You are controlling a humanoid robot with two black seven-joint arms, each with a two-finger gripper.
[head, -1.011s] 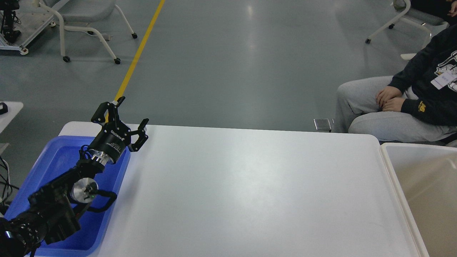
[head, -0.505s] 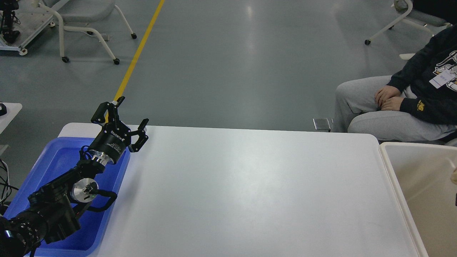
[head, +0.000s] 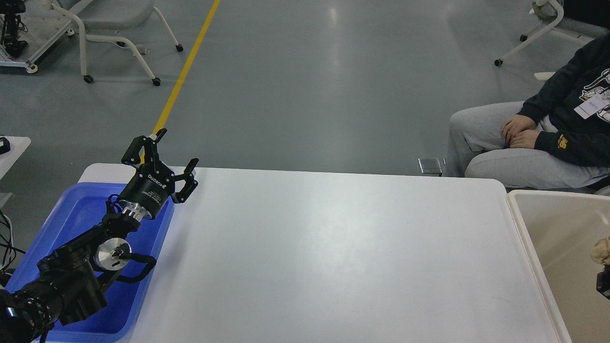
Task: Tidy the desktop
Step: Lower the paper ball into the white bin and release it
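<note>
left claw – spread, above blue tray | wrist lettering – unreadable

Bench surface unobstructed right of the left hand; blue tray wall directly beneath it.

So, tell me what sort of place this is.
Probably a robotics lab or test hall: a glossy white rectangular desktop stands on a bare grey concrete floor marked with a yellow painted line, and a white-framed wheeled chair stands behind.
</note>
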